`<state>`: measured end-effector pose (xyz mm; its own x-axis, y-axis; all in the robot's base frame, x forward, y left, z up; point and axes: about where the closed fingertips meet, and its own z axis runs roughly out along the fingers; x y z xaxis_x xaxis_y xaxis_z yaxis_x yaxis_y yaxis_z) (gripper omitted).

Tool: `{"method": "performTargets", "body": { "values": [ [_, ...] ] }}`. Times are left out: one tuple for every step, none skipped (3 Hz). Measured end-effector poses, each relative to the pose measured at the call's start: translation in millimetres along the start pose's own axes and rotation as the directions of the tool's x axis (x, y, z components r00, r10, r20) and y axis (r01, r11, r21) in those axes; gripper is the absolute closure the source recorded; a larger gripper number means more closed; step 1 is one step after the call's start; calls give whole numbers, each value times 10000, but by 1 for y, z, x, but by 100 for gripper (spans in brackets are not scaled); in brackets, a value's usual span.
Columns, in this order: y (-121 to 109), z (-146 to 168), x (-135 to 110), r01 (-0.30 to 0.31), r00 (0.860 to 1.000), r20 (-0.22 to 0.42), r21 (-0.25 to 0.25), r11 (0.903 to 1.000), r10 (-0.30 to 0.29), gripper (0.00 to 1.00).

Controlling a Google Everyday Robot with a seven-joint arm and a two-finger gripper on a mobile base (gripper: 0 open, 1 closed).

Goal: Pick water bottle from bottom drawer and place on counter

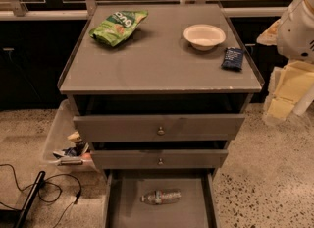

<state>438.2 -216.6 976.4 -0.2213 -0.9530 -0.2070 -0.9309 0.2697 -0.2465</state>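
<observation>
Bottle (161,196) lies on its side, cap toward the left, near the middle of the open bottom drawer (122,207). That puts it well below the tool (289,92) and off to its left, with nothing else in the tray. The tool hangs at the right edge of the view, outside the cabinet and about level with the worktop's front edge. It holds nothing, and whether it is wide or narrow I cannot tell. Above the bottle and still left of the tool, two knobbed drawers (159,126) stand slightly out, overhanging the back of the tray. Farther on, the worktop (162,65) carries a dark packet (232,58) closest to the tool, a white bowl (204,36) just beyond it, and a green bag (117,25) at the far left corner; its middle and front are bare. By my reading the task is at its start: the reach has not begun and the bottle is untouched. The next move calls for bringing the tool down and leftward in front of the knobbed drawers, then lowering it over the bottle with its span across the bottle's width, since it lies lengthwise left to right. The lift should come forward to miss the drawer fronts.
</observation>
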Motion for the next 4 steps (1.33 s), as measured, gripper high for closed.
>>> {"method": "performTargets", "body": {
  "values": [
    [0, 0, 0, -1, 10000, 13, 16, 10000, 1, 0],
    [7, 48, 7, -344, 9994, 29, -692, 9970, 347, 0],
    [37, 121, 19, -421, 9990, 91, -1642, 9855, 442, 0],
    [77, 190, 36, -4, 9995, 310, -2145, 9767, 72, 0]
  ]
}}
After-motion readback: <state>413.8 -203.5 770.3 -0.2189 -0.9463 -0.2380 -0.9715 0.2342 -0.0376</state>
